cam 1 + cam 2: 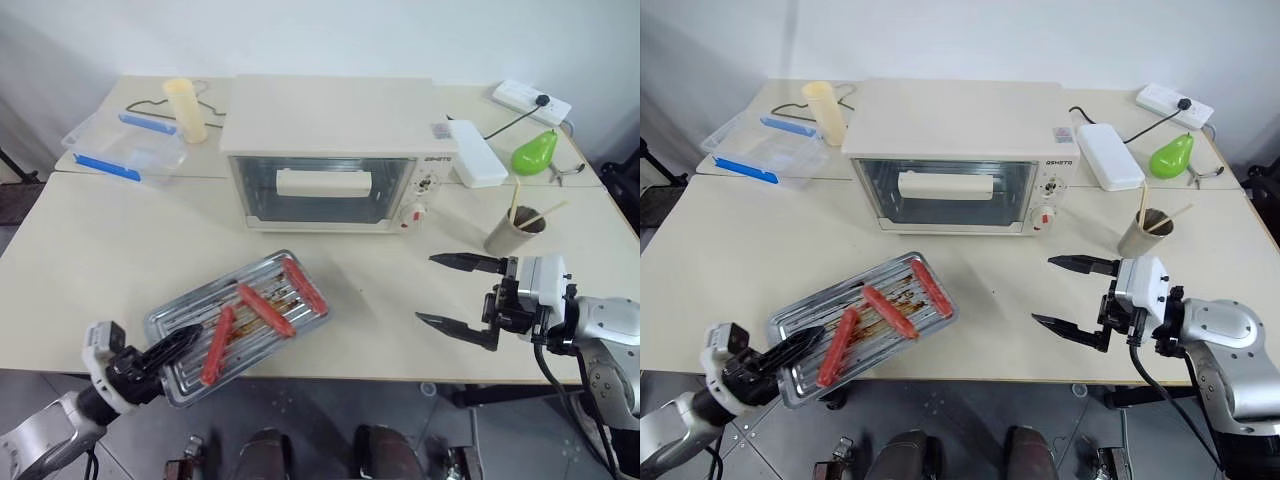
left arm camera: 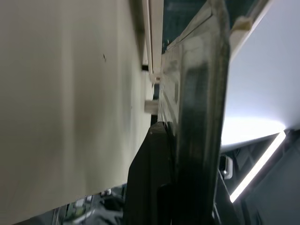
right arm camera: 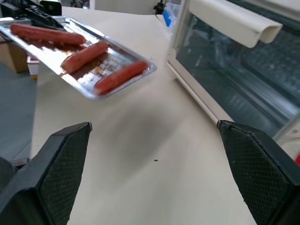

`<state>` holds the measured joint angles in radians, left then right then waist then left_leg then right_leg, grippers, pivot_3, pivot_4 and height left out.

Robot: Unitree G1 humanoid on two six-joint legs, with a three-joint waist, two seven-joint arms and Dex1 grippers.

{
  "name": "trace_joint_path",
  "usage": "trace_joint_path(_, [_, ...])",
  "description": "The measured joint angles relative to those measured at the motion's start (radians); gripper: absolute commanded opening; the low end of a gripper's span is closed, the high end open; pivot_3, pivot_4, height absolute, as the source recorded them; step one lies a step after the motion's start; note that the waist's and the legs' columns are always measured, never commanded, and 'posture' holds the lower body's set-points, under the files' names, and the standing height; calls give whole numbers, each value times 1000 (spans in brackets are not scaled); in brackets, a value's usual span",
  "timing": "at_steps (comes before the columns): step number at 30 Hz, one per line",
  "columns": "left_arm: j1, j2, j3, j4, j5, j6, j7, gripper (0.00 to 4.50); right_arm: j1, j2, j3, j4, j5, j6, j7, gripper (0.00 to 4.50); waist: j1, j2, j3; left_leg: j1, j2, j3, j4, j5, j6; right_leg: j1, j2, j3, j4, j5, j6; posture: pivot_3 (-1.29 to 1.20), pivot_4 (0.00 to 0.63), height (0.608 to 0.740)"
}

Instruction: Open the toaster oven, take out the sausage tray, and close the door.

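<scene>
Left gripper holds up sausage tray [image 1: 240,322], long axis angled toward oven [image 1: 335,155].

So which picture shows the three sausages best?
The right wrist view: the three sausages lie close and large on the sausage tray, clear of the fingers. Both eye views show them smaller from above, with the left gripper shut on the tray's edge. The left wrist view shows the tray edge-on.
</scene>
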<state>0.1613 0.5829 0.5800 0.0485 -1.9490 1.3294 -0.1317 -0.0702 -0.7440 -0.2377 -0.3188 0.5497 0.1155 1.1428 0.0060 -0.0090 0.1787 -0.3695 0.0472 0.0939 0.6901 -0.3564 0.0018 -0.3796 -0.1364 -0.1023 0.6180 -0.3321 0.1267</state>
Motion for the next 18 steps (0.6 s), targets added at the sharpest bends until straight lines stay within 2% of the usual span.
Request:
trace_joint_path(8, [-255, 52, -220, 112, -2, -10, 127, 0, 53, -19, -43, -41, 2, 19, -32, 4480, 19, 2, 0, 0, -1, 1, 0, 1, 1, 1, 0, 0, 1, 0, 0, 0, 150, 740])
trace_joint_path(18, [-423, 85, -369, 161, -12, -21, 290, 0, 130, -19, -83, -81, 3, 18, -53, 4480, 33, 4, -2, 1, -11, -2, 0, 4, 5, 3, -5, 0, 2, 1, 2, 0, 150, 740])
